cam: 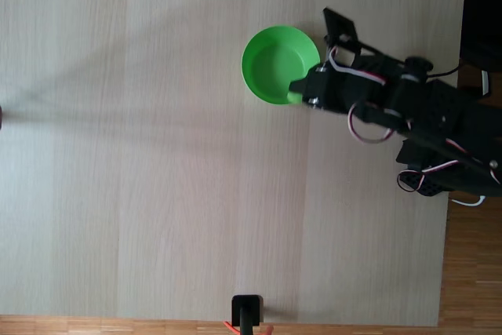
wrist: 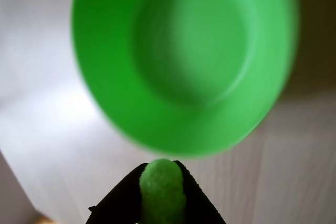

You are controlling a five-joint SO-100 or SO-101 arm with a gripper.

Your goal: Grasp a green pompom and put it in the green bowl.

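Closest to us, our pincer (wrist: 160, 192) grips one green pompom (wrist: 161, 190); just ahead of it sits one green bowl (wrist: 184, 56) on the pale bench (cam: 157, 154).

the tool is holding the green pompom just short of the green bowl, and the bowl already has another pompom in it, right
Not quite: the green bowl is empty, as the wrist view shows. The rest holds: the tool grips the green pompom just short of the bowl's rim.
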